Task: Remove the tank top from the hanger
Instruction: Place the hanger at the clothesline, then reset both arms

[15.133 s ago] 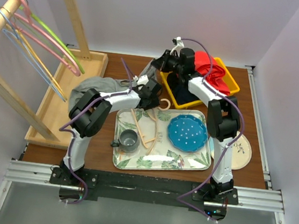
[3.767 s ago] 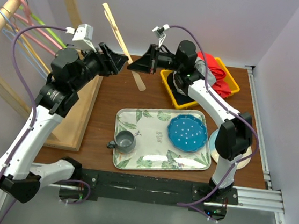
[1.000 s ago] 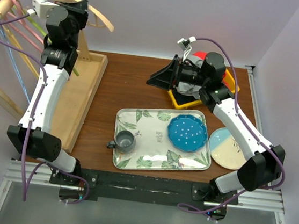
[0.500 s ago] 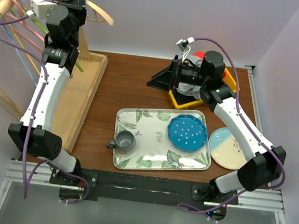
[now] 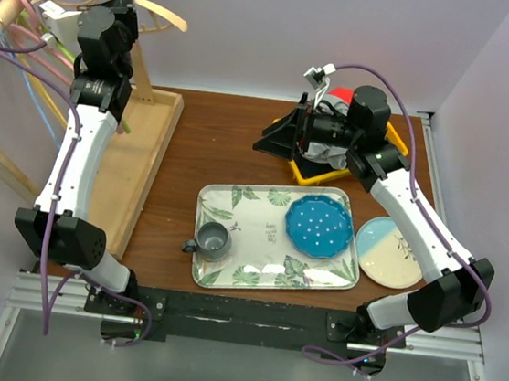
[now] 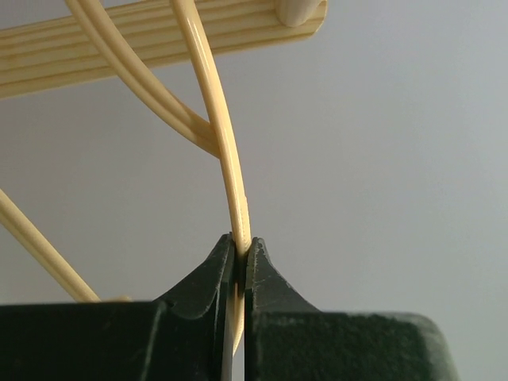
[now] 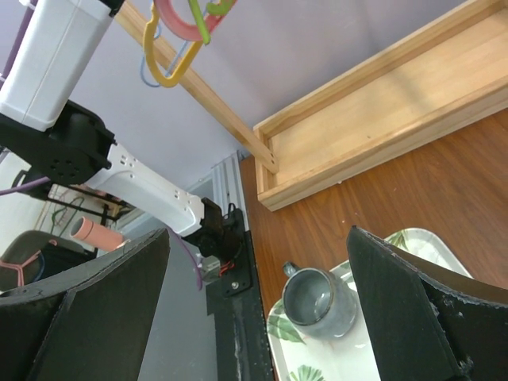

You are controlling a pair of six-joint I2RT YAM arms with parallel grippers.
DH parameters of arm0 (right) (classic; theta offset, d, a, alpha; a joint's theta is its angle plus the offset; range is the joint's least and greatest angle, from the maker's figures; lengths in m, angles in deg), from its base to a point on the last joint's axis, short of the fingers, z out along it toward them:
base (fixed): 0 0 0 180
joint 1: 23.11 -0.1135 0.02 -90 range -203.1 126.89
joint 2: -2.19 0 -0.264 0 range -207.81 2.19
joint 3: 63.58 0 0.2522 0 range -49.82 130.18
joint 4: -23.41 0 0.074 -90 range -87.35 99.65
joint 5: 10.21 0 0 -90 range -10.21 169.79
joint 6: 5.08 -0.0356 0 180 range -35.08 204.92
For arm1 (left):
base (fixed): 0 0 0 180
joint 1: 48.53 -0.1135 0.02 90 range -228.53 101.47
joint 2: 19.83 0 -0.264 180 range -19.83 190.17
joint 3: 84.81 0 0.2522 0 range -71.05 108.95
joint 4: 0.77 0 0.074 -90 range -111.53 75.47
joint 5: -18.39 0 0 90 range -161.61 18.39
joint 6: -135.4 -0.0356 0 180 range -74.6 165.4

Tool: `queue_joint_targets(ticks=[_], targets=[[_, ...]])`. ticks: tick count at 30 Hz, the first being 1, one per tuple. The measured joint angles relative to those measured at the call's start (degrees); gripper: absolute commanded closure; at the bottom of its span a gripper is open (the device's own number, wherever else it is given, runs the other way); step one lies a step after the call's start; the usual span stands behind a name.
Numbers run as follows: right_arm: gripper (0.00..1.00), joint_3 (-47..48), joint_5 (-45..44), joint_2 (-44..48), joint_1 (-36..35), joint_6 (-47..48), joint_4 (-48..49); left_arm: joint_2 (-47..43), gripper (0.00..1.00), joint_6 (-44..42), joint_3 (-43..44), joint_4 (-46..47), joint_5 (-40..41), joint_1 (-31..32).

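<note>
Left gripper [image 6: 240,262]: jaws pressed together on a thin arm of the pale hanger [image 6: 235,198], raised at 11 o'clock beside the top of the wooden rack [image 5: 137,168]. Right gripper [image 7: 258,309]: jaws wide apart, holding nothing, hovering at 12 o'clock above the table just left of the yellow bin [image 5: 316,172].

Tank top: not identifiable in any view. The visible arms of the hanger are bare. Red cloth [image 5: 341,95] shows in the bin behind the right arm; whether the tank top lies there cannot be told.

Handling, as judged: a tank top is light, limp and non-fragile. It will sag and drape, so pinch a strap or a bunched fold, not a flat panel. The hanger is light, stiff and smooth. Grip it near the junction of its arms to limit swinging and slipping.
</note>
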Motion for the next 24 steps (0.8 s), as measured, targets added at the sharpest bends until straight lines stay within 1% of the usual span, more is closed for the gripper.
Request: queue_joint_targets(ticks=[2,3,5,6,9,12,15,19,24], targets=[[0.01,0.3,0.0,0.3,0.0,0.3,-0.1,0.2,0.91,0.9,0.0,-0.2,0.1,-0.1],[0.01,0.4,0.0,0.4,0.1,0.3,-0.1,0.2,0.81,1.1,0.0,-0.2,0.0,-0.2],[0.01,0.4,0.0,0.4,0.2,0.4,-0.1,0.2,0.68,1.3,0.0,-0.2,-0.2,-0.2],[0.01,0.4,0.0,0.3,0.2,0.4,-0.2,0.2,0.57,1.4,0.0,-0.2,-0.3,-0.2],[0.01,0.4,0.0,0.3,0.3,0.4,-0.3,-0.3,0.42,1.0,-0.7,0.1,-1.3,-0.2],[0.01,0.4,-0.4,0.3,0.3,0.2,-0.3,-1.8,0.35,0.3,-2.5,0.3,-3.8,-0.2],[0.01,0.4,-1.0,0.3,0.3,0.2,-0.3,-3.8,0.23,-0.2,-4.9,0.4,-7.0,-0.3],[0.01,0.4,-1.1,0.3,0.3,0.1,-0.3,-8.2,0.19,-2.2,-9.8,0.3,-11.5,-0.4],[0.01,0.4,-1.6,0.3,0.3,0.2,-0.7,-11.0,0.14,-8.5,-10.6,-3.6,-13.5,-0.4]])
